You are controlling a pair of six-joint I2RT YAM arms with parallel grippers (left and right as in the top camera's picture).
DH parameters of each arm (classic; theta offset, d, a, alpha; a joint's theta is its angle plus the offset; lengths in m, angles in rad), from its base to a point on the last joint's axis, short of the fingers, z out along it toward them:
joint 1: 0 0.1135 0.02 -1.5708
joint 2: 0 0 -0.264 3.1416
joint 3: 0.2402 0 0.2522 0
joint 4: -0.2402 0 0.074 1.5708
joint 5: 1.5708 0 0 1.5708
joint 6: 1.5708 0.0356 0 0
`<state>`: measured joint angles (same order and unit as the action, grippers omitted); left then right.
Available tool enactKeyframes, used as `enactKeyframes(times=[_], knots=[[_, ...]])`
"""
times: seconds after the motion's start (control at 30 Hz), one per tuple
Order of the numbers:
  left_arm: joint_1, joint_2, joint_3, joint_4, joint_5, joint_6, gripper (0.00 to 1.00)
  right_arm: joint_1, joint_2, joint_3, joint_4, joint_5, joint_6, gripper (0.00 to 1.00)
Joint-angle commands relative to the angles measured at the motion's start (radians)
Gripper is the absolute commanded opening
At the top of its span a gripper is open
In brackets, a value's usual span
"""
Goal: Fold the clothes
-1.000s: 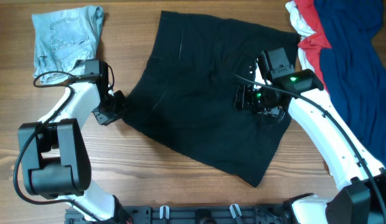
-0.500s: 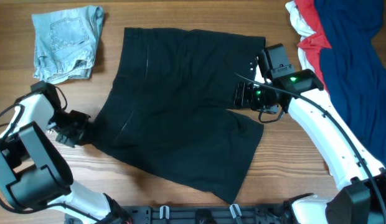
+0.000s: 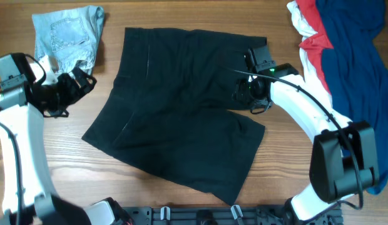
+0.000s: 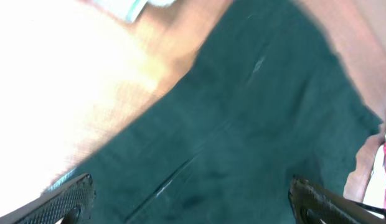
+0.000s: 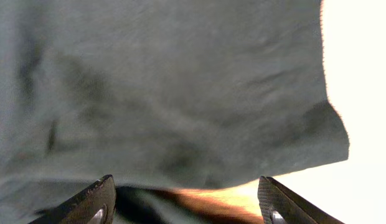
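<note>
Black shorts [image 3: 181,106] lie spread flat across the middle of the table, waistband at the left side. My left gripper [image 3: 81,82] hovers over bare wood just left of the shorts, jaws wide apart. In the left wrist view it [image 4: 193,208] is open with nothing between the fingers [image 4: 65,200], and the dark cloth [image 4: 243,124] lies below. My right gripper [image 3: 247,94] sits over the shorts' right edge. In the right wrist view it [image 5: 188,205] is open, with the cloth's edge [image 5: 180,93] ahead of the fingertips [image 5: 96,202].
Folded light-blue jeans [image 3: 67,39] lie at the far left corner, close behind the left arm. A heap of blue, red and white clothes [image 3: 350,50] fills the far right. Bare wood [image 3: 69,162] shows at the front left.
The left gripper dragged the shorts leftward, then opened, let go of the left corner and pulled up and away. The right gripper moved down and stayed open.
</note>
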<state>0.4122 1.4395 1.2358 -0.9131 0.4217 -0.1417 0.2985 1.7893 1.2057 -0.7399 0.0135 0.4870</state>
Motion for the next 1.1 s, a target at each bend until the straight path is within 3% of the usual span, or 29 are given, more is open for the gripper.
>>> enactKeyframes(times=[0.0,0.3,0.43,0.57,0.7,0.8,0.9,1.07], knots=[[-0.044,-0.101,0.010,0.045,-0.006,0.027,1.00,0.004,0.083,-0.003,0.007,0.094,0.005,0.73],[-0.085,-0.137,0.010,0.084,-0.037,0.027,1.00,-0.023,0.294,-0.002,0.164,0.092,0.002,0.71],[-0.085,-0.134,0.010,0.103,-0.037,0.026,1.00,-0.131,0.440,-0.001,0.305,0.054,-0.042,0.71],[-0.097,-0.130,0.010,0.133,-0.037,0.022,0.99,-0.245,0.471,0.008,0.388,-0.056,-0.119,0.70],[-0.107,-0.114,0.010,0.162,-0.061,-0.074,1.00,-0.266,0.468,0.063,0.247,-0.139,-0.174,0.71],[-0.107,-0.097,0.010,0.153,-0.077,-0.076,0.99,-0.265,0.468,0.120,0.087,-0.150,-0.171,0.72],[-0.107,-0.084,0.010,0.126,-0.122,-0.074,1.00,-0.266,0.462,0.129,-0.085,-0.024,-0.014,0.72],[-0.107,-0.081,0.010,0.127,-0.185,-0.072,1.00,-0.266,0.397,0.156,-0.109,-0.021,-0.048,0.81]])
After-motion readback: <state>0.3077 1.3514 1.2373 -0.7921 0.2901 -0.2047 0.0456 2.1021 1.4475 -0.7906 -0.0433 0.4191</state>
